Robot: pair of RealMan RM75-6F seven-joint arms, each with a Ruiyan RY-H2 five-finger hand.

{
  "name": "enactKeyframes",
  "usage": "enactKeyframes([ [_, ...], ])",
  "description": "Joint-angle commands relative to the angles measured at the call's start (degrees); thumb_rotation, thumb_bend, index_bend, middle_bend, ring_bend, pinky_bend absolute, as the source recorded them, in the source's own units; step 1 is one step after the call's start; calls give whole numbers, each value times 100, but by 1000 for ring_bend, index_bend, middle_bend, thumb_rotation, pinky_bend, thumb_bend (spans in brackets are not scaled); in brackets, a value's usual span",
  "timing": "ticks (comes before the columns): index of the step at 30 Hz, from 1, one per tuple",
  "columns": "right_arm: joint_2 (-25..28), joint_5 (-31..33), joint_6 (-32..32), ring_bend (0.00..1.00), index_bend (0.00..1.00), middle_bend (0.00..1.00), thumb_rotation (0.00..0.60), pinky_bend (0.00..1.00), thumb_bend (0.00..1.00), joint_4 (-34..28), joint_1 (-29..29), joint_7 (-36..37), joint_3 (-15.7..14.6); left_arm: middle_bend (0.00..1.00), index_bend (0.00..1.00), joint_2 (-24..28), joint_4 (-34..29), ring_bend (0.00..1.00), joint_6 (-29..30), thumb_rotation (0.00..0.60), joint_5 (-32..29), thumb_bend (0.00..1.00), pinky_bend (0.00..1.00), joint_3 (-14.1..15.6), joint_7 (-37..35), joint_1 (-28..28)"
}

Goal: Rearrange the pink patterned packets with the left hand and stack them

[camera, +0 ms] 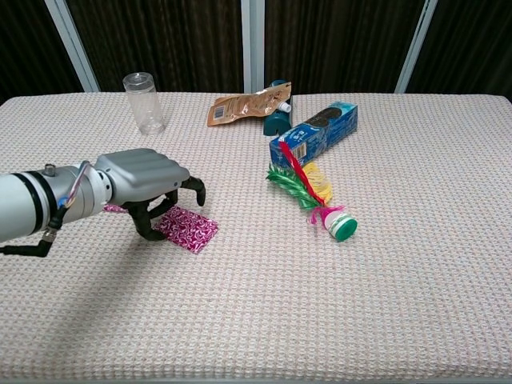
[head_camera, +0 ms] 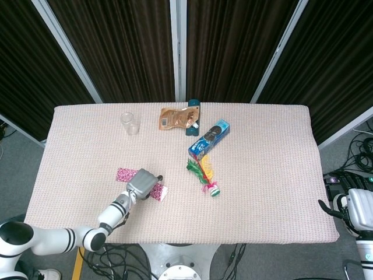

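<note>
Left hand curled over pink patterned packet, grip unclear; 2nd packet behind wrist; clear jar looks empty; box text unreadable.

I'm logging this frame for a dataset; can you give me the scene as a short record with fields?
surface: table under a woven pinkish cloth
left hand: arched over the near packet, fingertips on or just above it; grip unclear
far packet: lies flat beside the hand, mostly hidden in the chest view
stacking: the two packets lie side by side, not stacked
right hand: off the table's right edge, fingers unclear
other items: clear jar, brown pouch, blue box, shuttlecock
</note>
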Motion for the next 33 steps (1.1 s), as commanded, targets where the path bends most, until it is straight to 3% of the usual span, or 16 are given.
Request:
enactKeyframes([
  [1, 3, -5, 9, 140, 235, 202, 479, 139, 127, 0, -5, 5, 0, 849, 319, 101, -64, 834, 119, 600, -21, 284, 924, -95, -100, 39],
  [6, 7, -24, 4, 140, 236, 201, 481, 139, 124, 8, 3, 31, 1, 849, 355, 276, 92, 834, 388, 600, -326, 284, 924, -290, -287, 218],
  [14, -39, -65, -50, 141, 235, 202, 485, 140, 125, 16, 52, 28, -5, 850, 367, 324, 458, 833, 383, 600, -815, 284, 924, -193, -283, 469],
  [21, -34, -87, -70, 141, 235, 202, 483, 140, 125, -28, 89, -30, 3, 850, 367, 119, 816, 834, 336, 600, -885, 277, 924, -137, -406, 628],
  [33, -10, -45, -38, 140, 236, 203, 491, 139, 125, -63, 46, -52, -13, 851, 367, -130, 1206, 834, 218, 600, -835, 270, 925, -298, -489, 634],
])
